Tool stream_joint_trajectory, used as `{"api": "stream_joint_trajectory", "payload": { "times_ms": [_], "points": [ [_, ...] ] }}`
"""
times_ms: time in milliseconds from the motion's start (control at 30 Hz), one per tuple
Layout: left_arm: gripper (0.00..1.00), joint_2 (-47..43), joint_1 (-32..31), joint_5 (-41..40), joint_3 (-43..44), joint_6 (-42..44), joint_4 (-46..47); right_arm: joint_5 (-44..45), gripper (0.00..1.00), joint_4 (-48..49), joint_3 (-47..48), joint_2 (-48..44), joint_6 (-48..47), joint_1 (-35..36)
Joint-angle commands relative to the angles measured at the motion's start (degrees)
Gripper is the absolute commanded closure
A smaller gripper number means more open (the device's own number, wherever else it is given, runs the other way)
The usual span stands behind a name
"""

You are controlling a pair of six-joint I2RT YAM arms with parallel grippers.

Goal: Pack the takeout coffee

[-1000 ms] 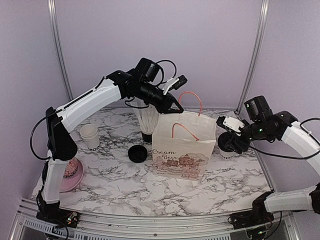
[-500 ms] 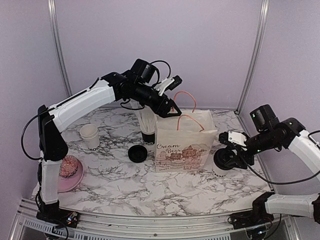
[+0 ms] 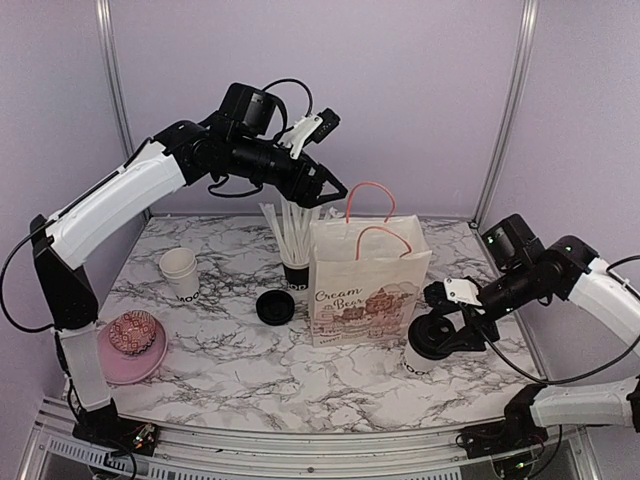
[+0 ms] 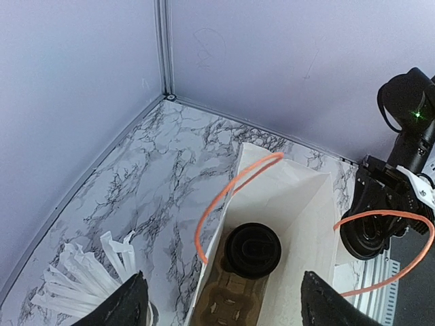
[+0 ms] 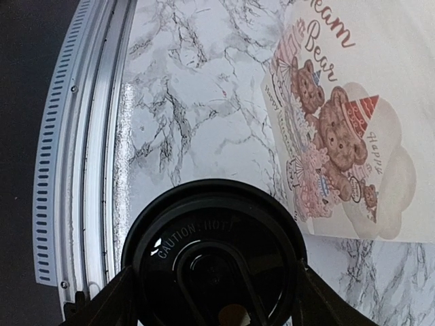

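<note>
The left pincer (image 3: 328, 190) hangs high above the white paper bag (image 3: 365, 290), its fingers (image 4: 129, 305) spread wide with nothing between them. The bag stands upright in the middle of the marbled tabletop (image 3: 250, 370) with its mouth open and its orange handles (image 4: 224, 197) arched over the opening. Inside it, seen from above, sits one lidded cup (image 4: 253, 250) on a brown cardboard insert (image 4: 224, 307); only its round black lid shows. The other lidded cup (image 5: 214, 255) is outside the bag, just right of its near right corner, and the right pincer (image 3: 437, 335) holds it with a finger pressed on either side of the lid. Whether its base rests on the tabletop cannot be told. From the right wrist the black lid fills the lower frame, and the bag's bear print lies just beyond it. Left of the bag stand a black cup of white straws (image 3: 292, 262), a loose black lid (image 3: 274, 307) and a lidless white cup (image 3: 180, 272) – and at the near left edge lies a pink plate (image 3: 140, 362).
</note>
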Motion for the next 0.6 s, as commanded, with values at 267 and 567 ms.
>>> {"api": "stream_joint_trajectory", "payload": {
  "times_ms": [267, 567],
  "points": [
    [0.24, -14.4, 0.0, -12.2, -13.5, -3.8, -4.6, 0.5, 0.31, 9.5, 5.7, 6.9, 4.2, 21.0],
    [0.24, -24.2, 0.0, -23.4, -23.7, -5.9, -14.6, 6.2, 0.32, 23.0, 14.3, 26.4, 6.6, 33.6]
  ]
}}
